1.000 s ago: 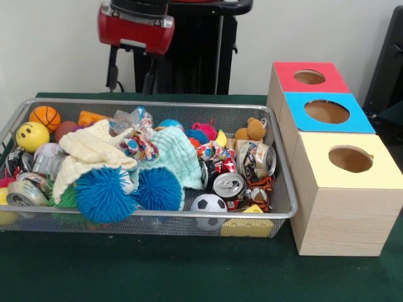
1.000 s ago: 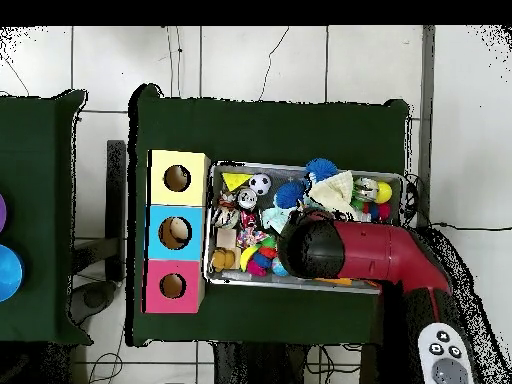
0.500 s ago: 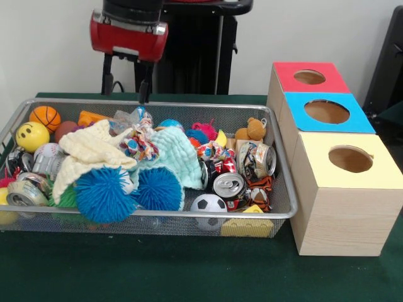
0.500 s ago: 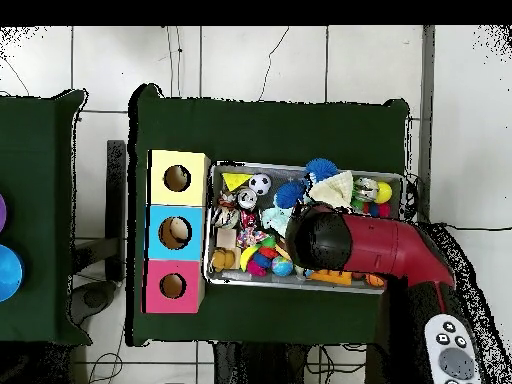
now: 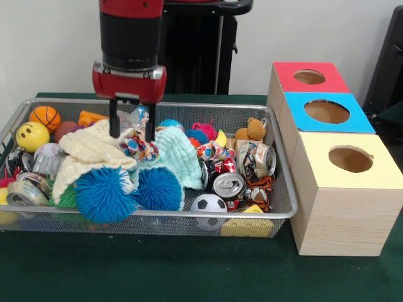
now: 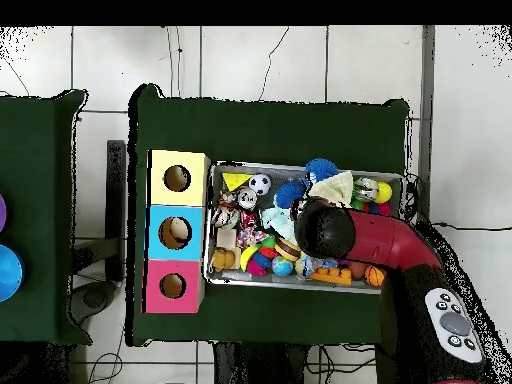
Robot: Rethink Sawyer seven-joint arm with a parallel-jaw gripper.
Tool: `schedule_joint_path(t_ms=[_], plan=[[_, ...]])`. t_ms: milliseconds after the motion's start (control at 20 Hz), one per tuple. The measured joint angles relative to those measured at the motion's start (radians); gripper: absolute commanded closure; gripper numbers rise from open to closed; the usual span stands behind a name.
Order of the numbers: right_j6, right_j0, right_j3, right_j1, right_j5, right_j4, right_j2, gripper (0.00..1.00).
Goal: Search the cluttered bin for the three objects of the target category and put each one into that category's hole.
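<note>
1. Though held above the far rim of the bin (image 5: 208, 106) half a second earlier, had dropped lower over it by this moment: hand (image 5: 133, 127) just above the clutter, about midway between the near and far rims, left of its middle.
2. Showed fingers spread apart, nothing pinched; straddled a crinkled wrapper (image 5: 136, 116), with tips just above the rope toy (image 5: 140, 147) and the edge of the cream cloth (image 5: 88, 151).
3. From above, saw only the red arm (image 6: 365, 238) lying over the bin's middle, hand hidden under it.
4. Judged as the shift from approach to searching or picking: no target yet lifted, none seen in any hole, so all three placements left to do.
5. Could not tell the target category; likely candidates lay in the bin, some perhaps buried under the cloths.
6. Counted three boxes off the bin's right end, one hole each: red box (image 5: 296, 70), blue box (image 5: 296, 100), yellow box (image 5: 315, 141).
7. Counted two blue spiky balls (image 5: 104, 194) at the near rim and two cloths, cream and mint cloth (image 5: 179, 154).
8. Counted at least three cans: two by the right end (image 5: 228, 185), one at the left end (image 5: 22, 192).
9. Counted one each of basketball (image 5: 46, 117), smiley ball (image 5: 31, 136), soccer ball (image 5: 208, 204), teddy bear (image 5: 252, 130).
</note>
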Motion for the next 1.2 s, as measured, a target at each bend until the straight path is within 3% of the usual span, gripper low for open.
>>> schedule_joint_path(t_ms=[500,1200], plan=[[0.0,-0.027,0.0,0.039,-0.016,0.018,0.061,0.0],[0.0,-0.01,0.0,0.03,-0.013,0.018,0.072,0.0]])
